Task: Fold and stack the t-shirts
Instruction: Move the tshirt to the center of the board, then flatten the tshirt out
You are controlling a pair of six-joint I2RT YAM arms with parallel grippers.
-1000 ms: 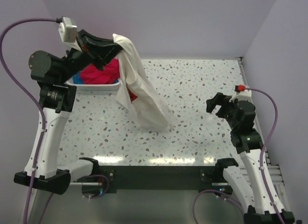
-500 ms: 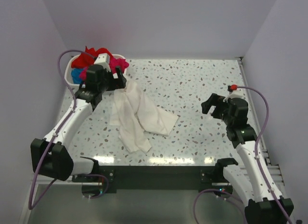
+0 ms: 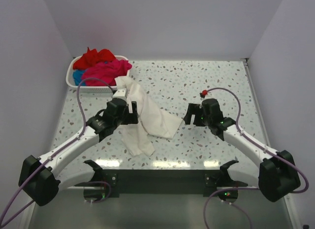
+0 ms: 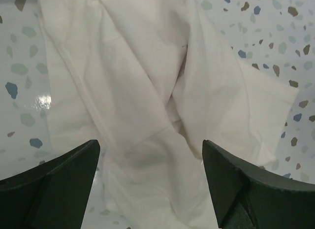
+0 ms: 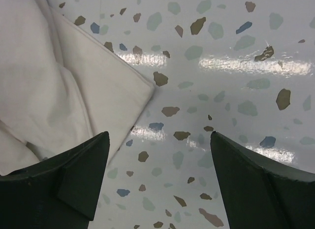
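Note:
A white t-shirt [image 3: 150, 119] lies crumpled and unfolded on the speckled table, its print hidden. My left gripper [image 3: 133, 112] hovers open over the shirt's left side; in the left wrist view the white cloth [image 4: 147, 76] fills the space ahead of the gripper [image 4: 150, 145], with nothing between the fingers. My right gripper [image 3: 189, 114] stands open just right of the shirt's right corner. That white corner [image 5: 74, 86] shows beside the left finger, and the right gripper [image 5: 159, 138] is over bare table. Red [image 3: 96, 56], magenta-pink [image 3: 109, 71] and blue [image 3: 78, 77] t-shirts lie bunched in the basket.
The white slatted basket [image 3: 93, 89] sits at the table's back left corner, close behind the white shirt's top end. Lilac walls close in the left, back and right. The table [image 3: 216, 81] is bounded by a dark bar at its near edge.
The left gripper let go of the white shirt, which dropped from hanging onto the table. The left arm then lowered over it, and the right arm swung left to the shirt's corner.

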